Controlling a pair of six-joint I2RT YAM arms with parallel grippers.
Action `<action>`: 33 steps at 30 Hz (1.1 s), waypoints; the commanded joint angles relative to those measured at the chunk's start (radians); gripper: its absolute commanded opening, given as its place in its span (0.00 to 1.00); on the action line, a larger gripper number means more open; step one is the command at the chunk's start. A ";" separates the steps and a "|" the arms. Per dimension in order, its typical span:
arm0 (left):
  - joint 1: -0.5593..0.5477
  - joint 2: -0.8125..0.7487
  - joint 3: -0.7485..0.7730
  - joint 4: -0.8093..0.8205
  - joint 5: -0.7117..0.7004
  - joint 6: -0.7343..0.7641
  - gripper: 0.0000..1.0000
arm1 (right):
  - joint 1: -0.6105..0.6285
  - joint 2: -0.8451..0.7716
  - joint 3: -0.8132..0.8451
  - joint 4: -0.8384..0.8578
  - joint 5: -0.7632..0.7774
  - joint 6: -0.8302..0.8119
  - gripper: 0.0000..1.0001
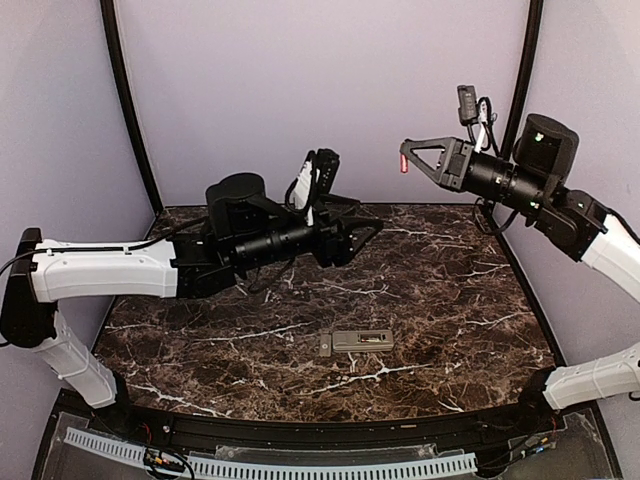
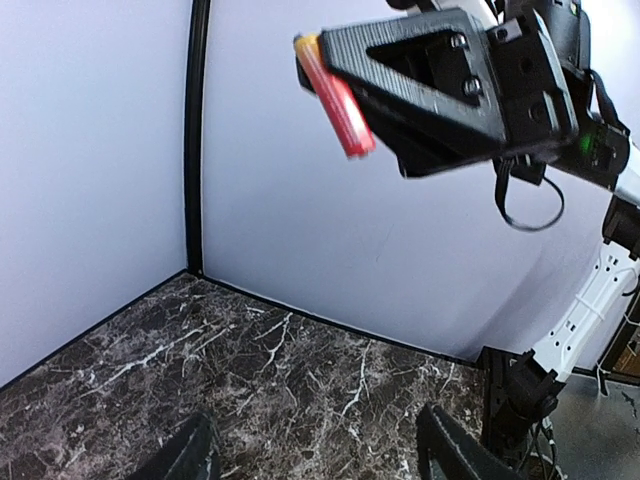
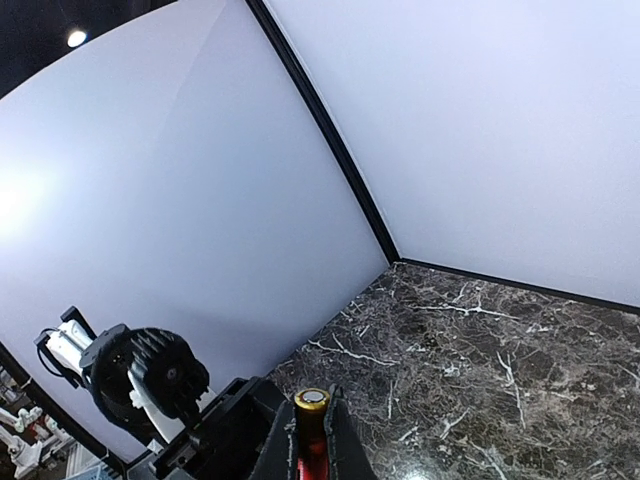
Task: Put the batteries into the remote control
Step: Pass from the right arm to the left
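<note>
The remote control [image 1: 357, 342] lies flat on the marble table, grey back up, its battery recess showing. High above the table's back right, my right gripper [image 1: 408, 154] is shut on a red battery [image 1: 404, 162]. The right wrist view shows that battery [image 3: 312, 432] pinched between the fingers, metallic end up. My left gripper [image 1: 371, 233] hovers open and holds nothing above the table's middle, pointing at the right gripper. In the left wrist view its fingertips [image 2: 452, 450] stand wide apart, and the battery [image 2: 337, 96] hangs above them in the right gripper [image 2: 318, 62].
Pale walls close in the dark marble table [image 1: 440, 300] at the back and both sides, with black posts [image 1: 128, 100] at the corners. A white slotted cable rail [image 1: 300, 466] runs along the near edge. The left arm's wrist [image 3: 140, 375] shows beside the right fingers.
</note>
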 commanded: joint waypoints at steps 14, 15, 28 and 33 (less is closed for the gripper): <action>-0.094 0.123 0.286 -0.036 -0.169 -0.155 0.61 | 0.096 -0.081 -0.093 0.059 0.155 0.081 0.00; -0.094 0.130 0.290 -0.030 -0.178 -0.154 0.57 | 0.099 -0.088 -0.099 0.058 0.161 0.082 0.00; -0.094 0.184 0.373 -0.044 -0.212 -0.116 0.40 | 0.103 -0.101 -0.118 0.088 0.173 0.049 0.00; -0.094 0.204 0.413 -0.070 -0.211 -0.100 0.38 | 0.104 -0.092 -0.125 0.107 0.165 0.047 0.00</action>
